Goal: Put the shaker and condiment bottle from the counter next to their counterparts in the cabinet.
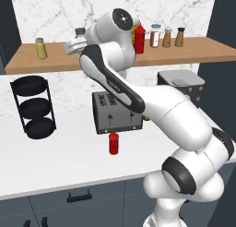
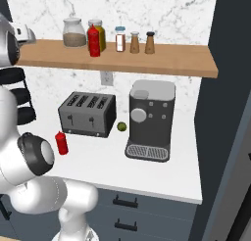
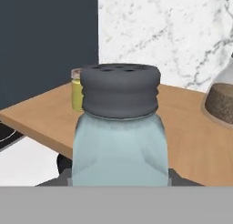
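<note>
My arm's bent up high, hand at shelf level over the cabinet [image 1: 193,53] board's left part. Jaws clamped on the shaker [image 3: 119,127], upright, w/ yellow-green shaker [image 3: 77,89] behind it. Condiment bottle [image 1: 114,143] on counter by toaster [image 1: 115,112].

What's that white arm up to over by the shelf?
It is tidying seasonings onto the wooden shelf. The gripper is shut on a pale blue shaker and holds it at the shelf's left part, with the yellow-green shaker it belongs beside just behind it in the hand view. A small red bottle stands on the counter before the toaster, not yet moved; its taller red counterpart stands on the shelf.
</note>
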Robot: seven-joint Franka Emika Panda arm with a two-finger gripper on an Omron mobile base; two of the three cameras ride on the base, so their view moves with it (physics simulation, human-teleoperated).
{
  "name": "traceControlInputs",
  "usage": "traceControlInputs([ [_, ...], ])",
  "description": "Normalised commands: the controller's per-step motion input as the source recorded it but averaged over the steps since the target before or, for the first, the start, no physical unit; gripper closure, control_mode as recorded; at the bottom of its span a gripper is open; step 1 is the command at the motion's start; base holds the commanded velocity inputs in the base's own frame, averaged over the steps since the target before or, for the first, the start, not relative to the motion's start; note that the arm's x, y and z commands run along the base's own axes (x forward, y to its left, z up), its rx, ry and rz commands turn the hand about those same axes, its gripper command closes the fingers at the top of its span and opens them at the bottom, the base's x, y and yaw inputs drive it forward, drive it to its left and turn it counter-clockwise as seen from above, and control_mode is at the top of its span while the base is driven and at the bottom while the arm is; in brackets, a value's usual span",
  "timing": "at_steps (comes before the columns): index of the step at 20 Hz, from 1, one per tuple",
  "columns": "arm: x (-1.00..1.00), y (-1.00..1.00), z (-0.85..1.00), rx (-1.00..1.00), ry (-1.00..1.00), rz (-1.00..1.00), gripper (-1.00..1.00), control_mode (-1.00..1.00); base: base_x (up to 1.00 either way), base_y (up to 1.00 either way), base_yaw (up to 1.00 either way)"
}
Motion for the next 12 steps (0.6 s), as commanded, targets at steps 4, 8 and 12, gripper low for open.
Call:
traceControlInputs([
  [4, 0.20, 0.03, -0.16, 0.00, 0.03, 0.04, 1.00, -1.00, 0.00, 0.00, 0.00],
  [8, 0.19, 0.00, -0.09, 0.00, 0.00, 0.14, 1.00, -1.00, 0.00, 0.00, 0.00],
  [12, 0.03, 0.12, -0.01, 0.00, 0.00, 0.11, 1.00, -1.00, 0.00, 0.00, 0.00],
])
